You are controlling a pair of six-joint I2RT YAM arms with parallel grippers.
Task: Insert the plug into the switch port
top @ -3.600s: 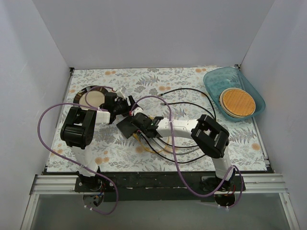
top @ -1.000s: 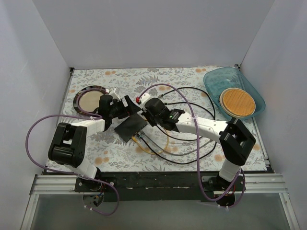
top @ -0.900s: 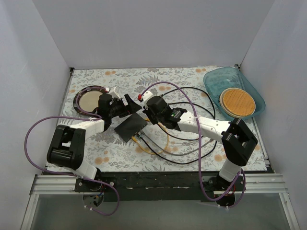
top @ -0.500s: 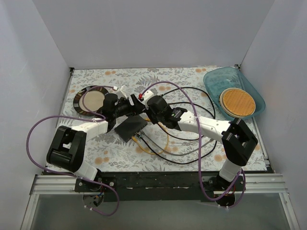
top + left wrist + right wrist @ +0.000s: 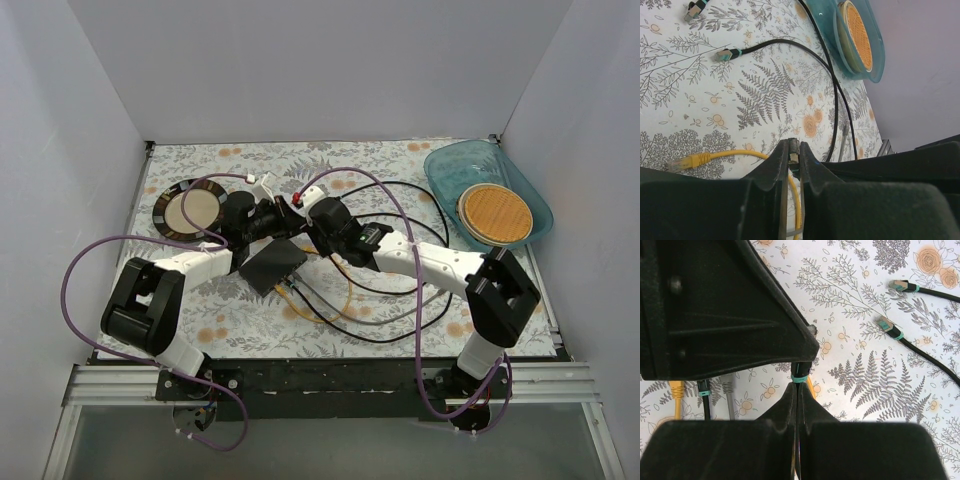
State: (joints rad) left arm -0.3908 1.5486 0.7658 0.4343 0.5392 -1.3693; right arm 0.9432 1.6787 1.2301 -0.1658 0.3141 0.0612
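The black switch (image 5: 272, 265) lies flat at mid-table, cables running out of its near right edge. Just above its far corner my two grippers meet tip to tip. My left gripper (image 5: 794, 146) (image 5: 285, 222) is shut on the plug (image 5: 793, 150), whose ribbed head shows between the fingertips with a teal band below. My right gripper (image 5: 798, 386) (image 5: 303, 232) is shut on the same black cable, just behind that teal band (image 5: 799, 378). In the right wrist view the plug's head passes under a big black shape; a yellow (image 5: 676, 390), a black and a grey plug show below it.
A round dark-rimmed plate (image 5: 192, 207) sits at the far left. A blue tray (image 5: 432, 175) holding an orange disc (image 5: 494, 213) stands at the far right. Loose black cables with teal-banded plugs (image 5: 722, 54) and a loose yellow plug (image 5: 684, 162) lie on the floral mat.
My left gripper has moved right to the right gripper's tip and shut on the plug. The right gripper has stayed shut on the cable. The switch has not moved.
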